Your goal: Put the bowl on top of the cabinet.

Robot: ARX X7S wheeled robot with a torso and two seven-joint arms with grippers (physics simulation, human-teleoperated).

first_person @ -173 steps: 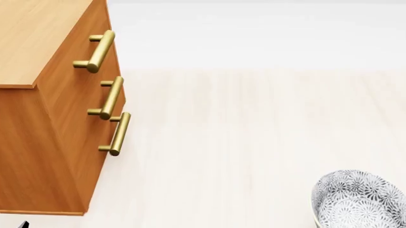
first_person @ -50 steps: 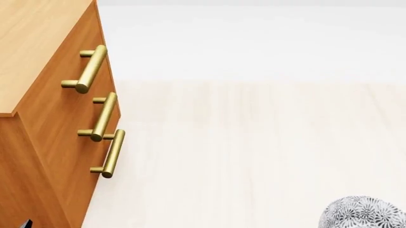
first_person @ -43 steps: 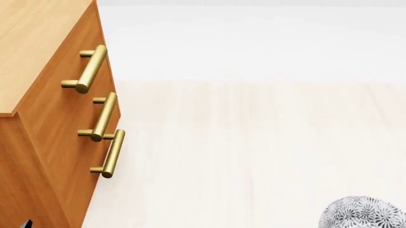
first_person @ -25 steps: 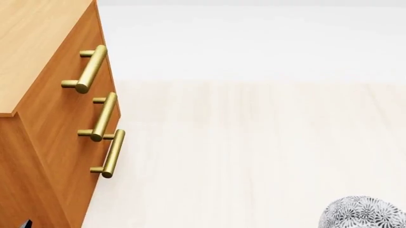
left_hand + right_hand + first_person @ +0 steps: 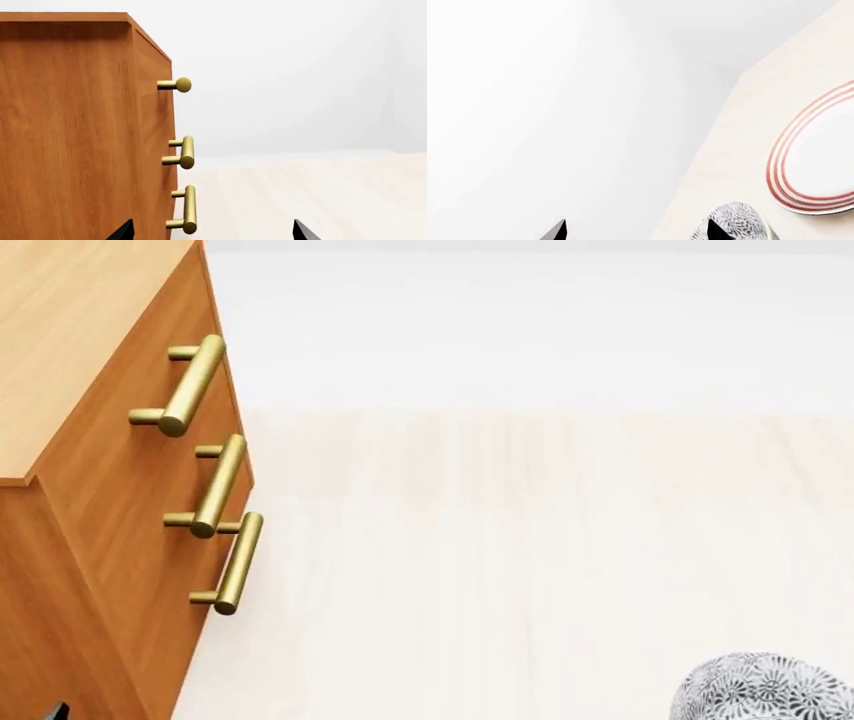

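The bowl [image 5: 767, 690], grey floral with a pale rim, sits on the pale floor at the head view's bottom right edge, partly cut off. In the right wrist view the bowl [image 5: 744, 222] lies just behind one dark fingertip [image 5: 715, 232] of my right gripper [image 5: 636, 234], which is open and holds nothing. The orange-brown cabinet [image 5: 120, 480] fills the head view's left, showing its lighter top [image 5: 80, 340] and three brass handles. My left gripper [image 5: 212, 234] is open beside the cabinet [image 5: 80, 130], near the lowest handle [image 5: 189, 210]. Neither arm shows clearly in the head view.
A flat white plate with red rings [image 5: 820, 160] lies on the floor beyond the bowl in the right wrist view. Pale wood floor [image 5: 534, 560] stretches between cabinet and bowl, with a white wall behind it.
Since 3.5 s ago the head view has shifted, so the cabinet sits further left and the bowl lower in frame. Over the last second nothing has moved.
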